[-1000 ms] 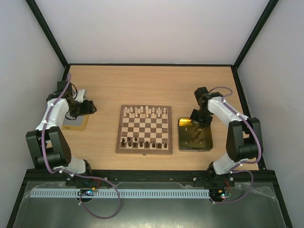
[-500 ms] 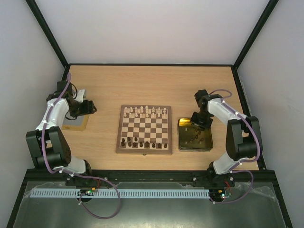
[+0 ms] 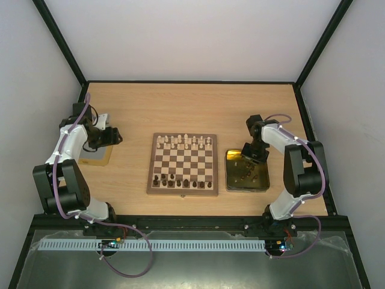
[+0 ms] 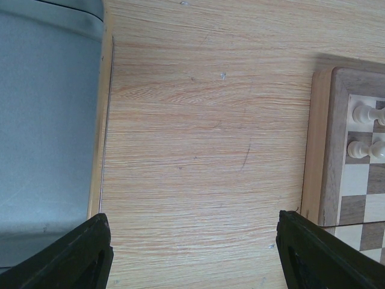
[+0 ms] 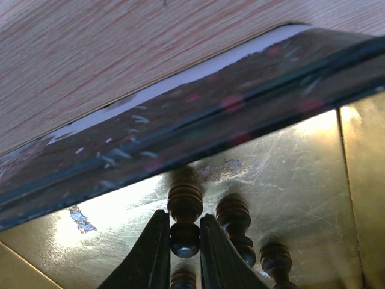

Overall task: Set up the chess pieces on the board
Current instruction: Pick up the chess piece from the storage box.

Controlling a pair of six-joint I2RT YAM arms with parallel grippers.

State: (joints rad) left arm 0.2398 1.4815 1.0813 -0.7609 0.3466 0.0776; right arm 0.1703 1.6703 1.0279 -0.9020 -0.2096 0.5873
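Observation:
The board (image 3: 183, 164) lies mid-table, with cream chess pieces (image 3: 183, 142) on its far rows and dark ones (image 3: 180, 180) on its near rows. My right gripper (image 3: 251, 155) is down in the gold tray (image 3: 262, 180). In the right wrist view its fingers (image 5: 150, 253) are shut on the round head of a dark pawn (image 5: 184, 226) standing on the tray floor, with other dark pieces (image 5: 236, 224) beside it. My left gripper (image 3: 115, 137) is open and empty over bare table left of the board; the board's edge (image 4: 329, 150) and two cream pawns (image 4: 361, 131) show in its view.
A grey lid on a tan base (image 3: 95, 155) lies at the far left under the left arm, also seen in the left wrist view (image 4: 48, 120). The gold tray's dark reflective wall (image 5: 180, 132) rises just behind the held pawn.
My right gripper has moved down and slightly nearer into the gold tray among the dark pieces. The left arm has not moved.

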